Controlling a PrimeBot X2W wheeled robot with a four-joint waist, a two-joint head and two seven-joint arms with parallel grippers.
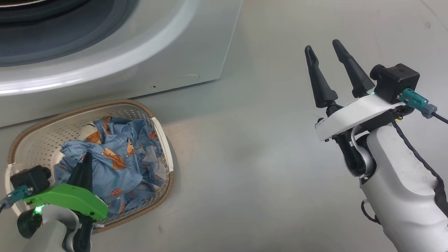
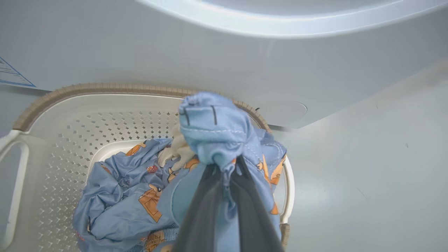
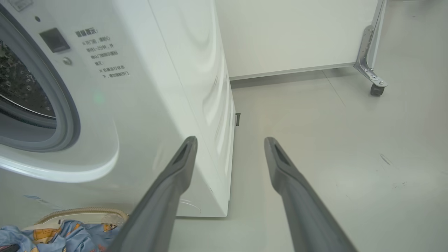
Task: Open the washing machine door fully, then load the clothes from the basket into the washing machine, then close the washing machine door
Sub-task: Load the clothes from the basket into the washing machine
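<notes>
Reaching down from the lower left into a small cream-white perforated plastic basket (image 1: 38,140) with a brown woven-look rim, using the left gripper (image 1: 86,157) behind its bright green wrist bracket (image 1: 70,196) — pale forearm angling up from the corner, two long dark fingers pointing forward and down into the heap. Clamping those fingers almost together on a bunched fold of the light blue fabric clothes (image 2: 213,122) printed with small orange-brown cartoon figures, the bunch standing up at the fingertips above the rest of the pile, beside a small cream-coloured piece (image 2: 176,150) tucked among the blue.

Working with the basket resting on the pale grey floor (image 1: 247,158), just in front of the large white front-loading washing machine (image 1: 169,42), brown rim close against its lower front panel.

Holding the right gripper (image 1: 322,46) up over the floor, well apart from the basket — pale forearm rising from the lower right, white wrist bracket (image 1: 354,116) tilting left, fingers spread wide apart and pointing up past the machine's right front corner.

Showing, in the right wrist view, the steel perforated drum (image 3: 17,84) inside its grey rubber seal (image 3: 68,119), the round mouth standing open.
</notes>
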